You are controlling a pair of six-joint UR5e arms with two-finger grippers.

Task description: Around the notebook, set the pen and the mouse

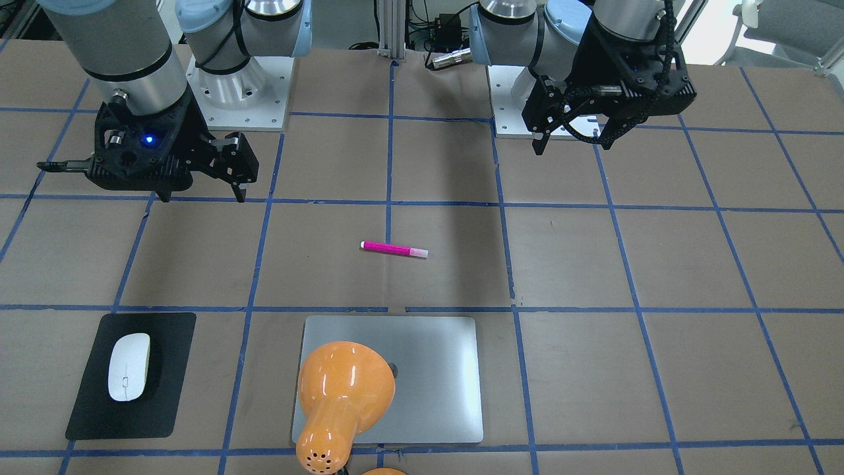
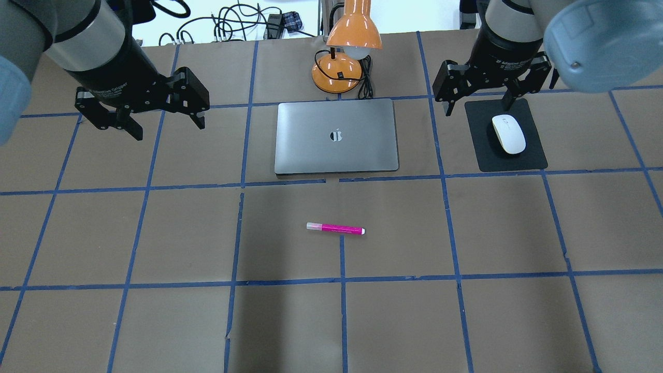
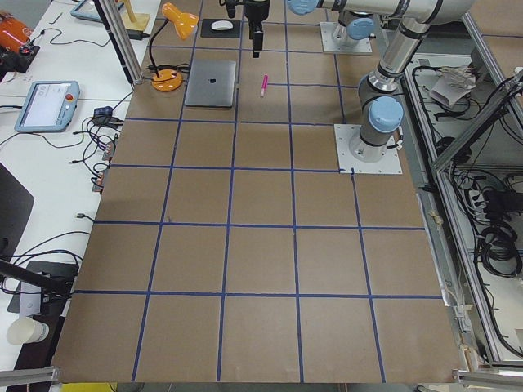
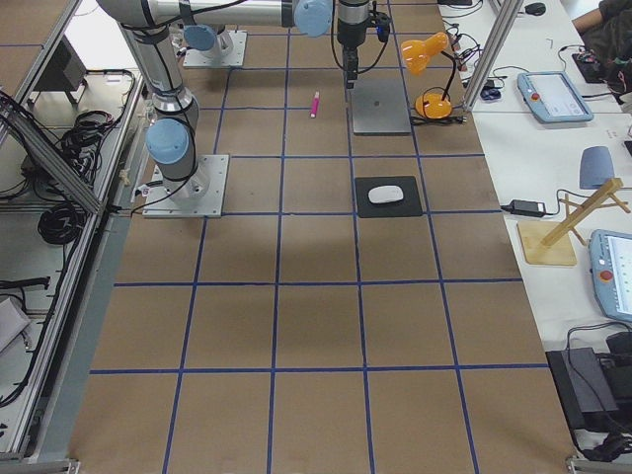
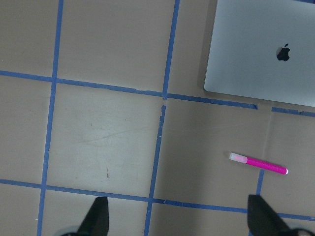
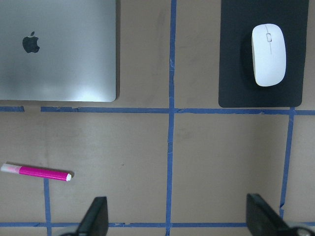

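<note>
While both arms hover over the table, the closed silver laptop (image 2: 311, 140) lies far-centre. The left gripper (image 2: 168, 129) and right gripper (image 2: 479, 109) are spread and empty. The black mouse pad (image 2: 487, 155), right of the laptop, carries the white mouse (image 2: 508, 134). The pink pen (image 2: 335, 228) lies apart, on the laptop's robot side.

We find bare brown paper all around the short magenta pen (image 2: 335, 228), well apart from the flat silver-grey laptop (image 2: 311, 134). An orange desk lamp (image 2: 354, 31) with its cord stands just beyond the laptop's far edge, blocking that side. A bare strip separates the laptop from the thin black pad (image 2: 533, 158) bearing the glossy white mouse (image 2: 508, 134). The laptop's other flank is bare too.
</note>
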